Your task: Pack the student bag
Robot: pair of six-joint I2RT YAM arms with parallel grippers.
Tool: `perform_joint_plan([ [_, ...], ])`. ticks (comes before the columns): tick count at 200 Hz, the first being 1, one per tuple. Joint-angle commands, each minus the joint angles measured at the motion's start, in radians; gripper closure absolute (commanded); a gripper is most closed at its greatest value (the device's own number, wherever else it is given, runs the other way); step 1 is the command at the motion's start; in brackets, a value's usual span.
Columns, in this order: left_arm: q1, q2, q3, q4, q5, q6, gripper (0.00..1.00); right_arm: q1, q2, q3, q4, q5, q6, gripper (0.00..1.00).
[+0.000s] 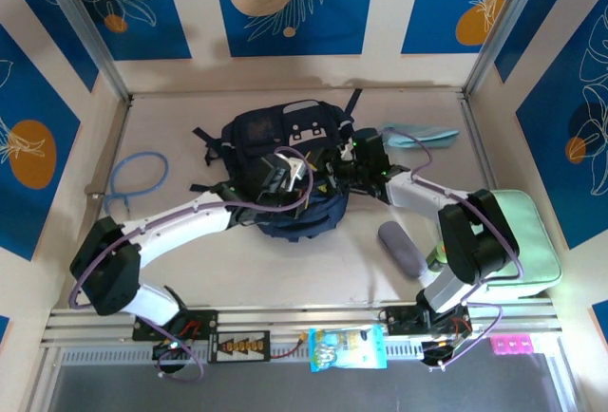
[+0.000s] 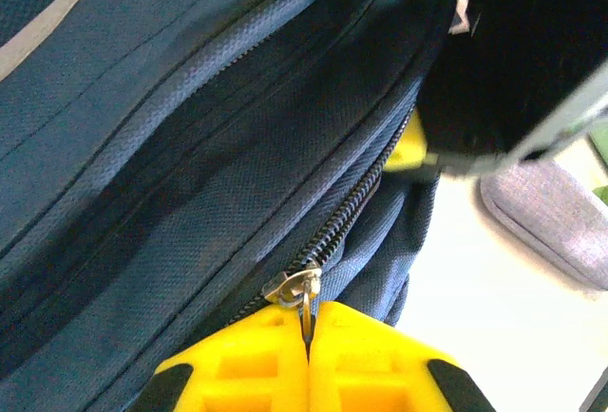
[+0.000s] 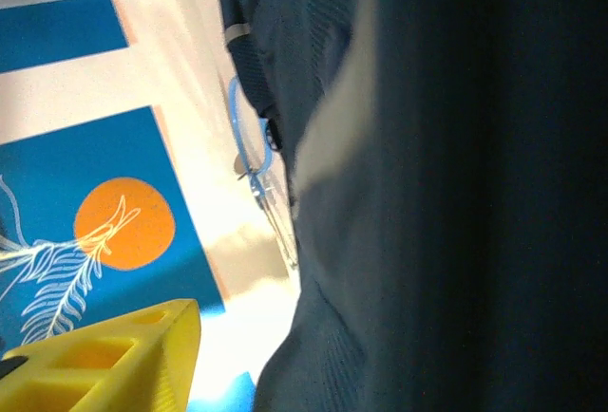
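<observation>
The left wrist view gave the close detail: the left tool (image 2: 309, 327) clenched on one zip pull (image 2: 302, 289) of the bag (image 2: 190, 175). The overhead view gave the layout: one grey pouch (image 1: 401, 249) nearest, then the one bag mid-counter (image 1: 285, 270), with the right tool (image 1: 334, 167) at its right side, its grip not discernible, and one blue cable (image 1: 138, 177) well to the left.

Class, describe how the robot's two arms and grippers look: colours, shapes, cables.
Both arms, left arm and right arm, have white tubular links, bulky black joint housings and looping purple cables. The gripper fingers are bright yellow plastic with moulded rectangular recesses.
</observation>
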Motion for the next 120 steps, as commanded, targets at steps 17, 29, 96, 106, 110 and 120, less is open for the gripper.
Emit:
perform_joint_plan([
  [17,-0.011,0.0,0.035,0.092,0.039,0.019,1.0,0.017,-0.086,-0.062,-0.007,0.13,0.087,0.48],
  [29,-0.011,-0.005,0.026,0.088,0.028,0.024,1.0,0.015,-0.1,-0.061,-0.022,0.137,0.086,0.57],
  [96,-0.011,-0.02,-0.017,0.046,-0.006,0.035,1.0,0.001,-0.138,-0.049,-0.042,0.123,0.086,0.84],
  [106,-0.006,-0.024,-0.028,0.032,-0.012,0.043,1.0,-0.008,-0.138,-0.036,-0.055,0.111,0.072,0.85],
  [110,-0.004,-0.026,-0.035,0.03,-0.012,0.047,1.0,-0.013,-0.137,-0.032,-0.06,0.105,0.068,0.85],
  [120,0.004,-0.034,-0.056,0.024,-0.01,0.06,1.0,-0.025,-0.139,-0.026,-0.063,0.092,0.056,0.86],
])
